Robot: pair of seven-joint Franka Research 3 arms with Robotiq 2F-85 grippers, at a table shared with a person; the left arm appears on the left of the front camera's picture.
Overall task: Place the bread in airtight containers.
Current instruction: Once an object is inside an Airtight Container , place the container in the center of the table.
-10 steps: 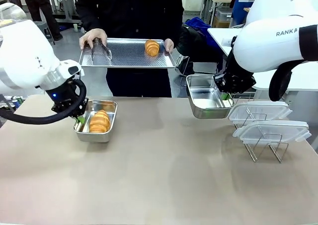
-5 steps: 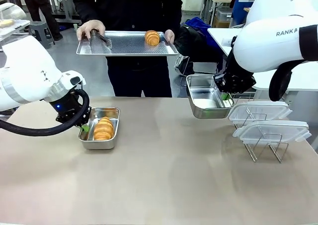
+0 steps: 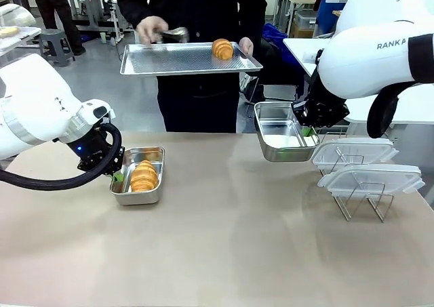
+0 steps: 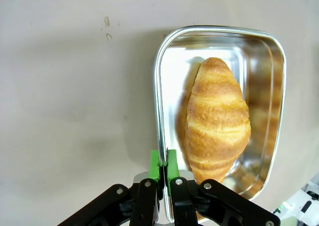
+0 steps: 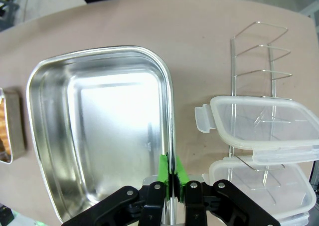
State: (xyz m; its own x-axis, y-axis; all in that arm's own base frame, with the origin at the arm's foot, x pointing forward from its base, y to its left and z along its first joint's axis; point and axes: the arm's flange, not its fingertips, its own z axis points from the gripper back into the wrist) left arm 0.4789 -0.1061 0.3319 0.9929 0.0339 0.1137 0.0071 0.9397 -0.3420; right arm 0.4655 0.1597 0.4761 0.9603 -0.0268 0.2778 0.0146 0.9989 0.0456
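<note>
A tan table [image 3: 224, 253] took up the foreground. A wire rack [image 3: 359, 205] stood upright on its right side, near the edge; in the right wrist view its upper loops were thin bare wire. In the left wrist view two small spots [image 4: 106, 22] marked the tabletop. A person in dark clothes [image 3: 196, 9] stood at the far side behind a flat perforated tray [image 3: 176, 59], held level and clear of the table. Blurred tongs [image 3: 175, 32] hung just over the tray's far left part. Farther off were a stool [image 3: 54, 43] at the left and a blue bundle [image 3: 277, 34] beside the person.
</note>
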